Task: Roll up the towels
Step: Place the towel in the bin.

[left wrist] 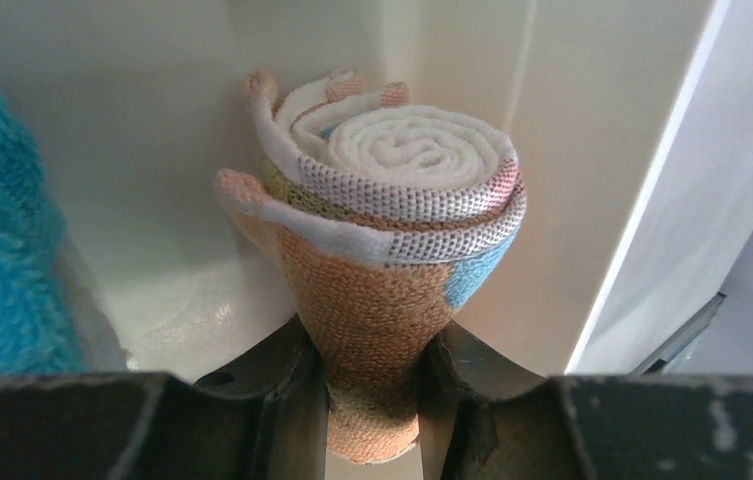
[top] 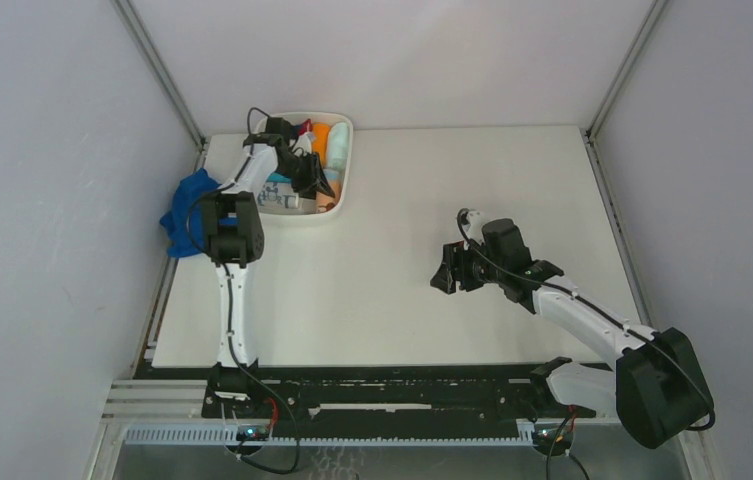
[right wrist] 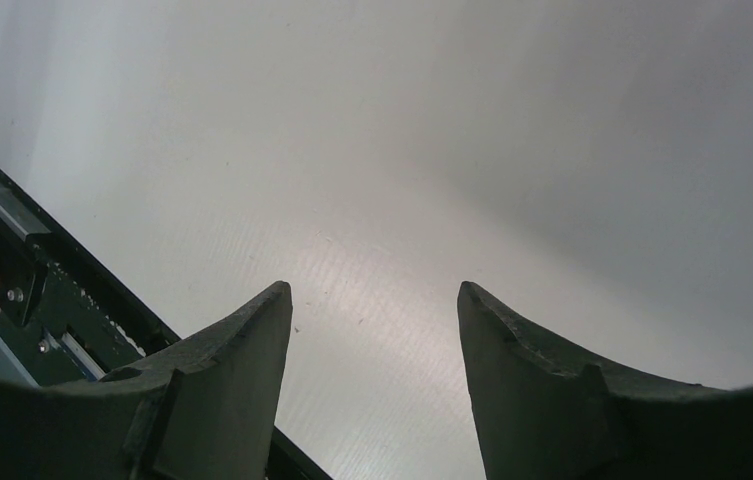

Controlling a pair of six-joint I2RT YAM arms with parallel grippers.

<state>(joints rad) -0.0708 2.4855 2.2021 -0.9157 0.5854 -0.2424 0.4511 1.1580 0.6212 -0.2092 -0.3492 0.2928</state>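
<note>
Stowing: grips the rolled peach-orange towel (left wrist: 392, 210) in the left pincer (left wrist: 372, 350), against the white bin (left wrist: 152, 120) corner just ahead. Right pincer (right wrist: 374, 330) wide, empty. Next, probably: release, back out, fetch the blue towel (top: 184, 212).

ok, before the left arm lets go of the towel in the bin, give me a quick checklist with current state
1. left gripper shut on peach towel: ok.
2. spiral of its roll intact: ok.
3. peach towel inside bin, in a corner: ok.
4. peach towel resting on bin floor: cannot tell, bottom hidden.
5. right gripper open, empty: ok.
6. blue towel rolled: not ok, bunched at left edge of table.
</note>
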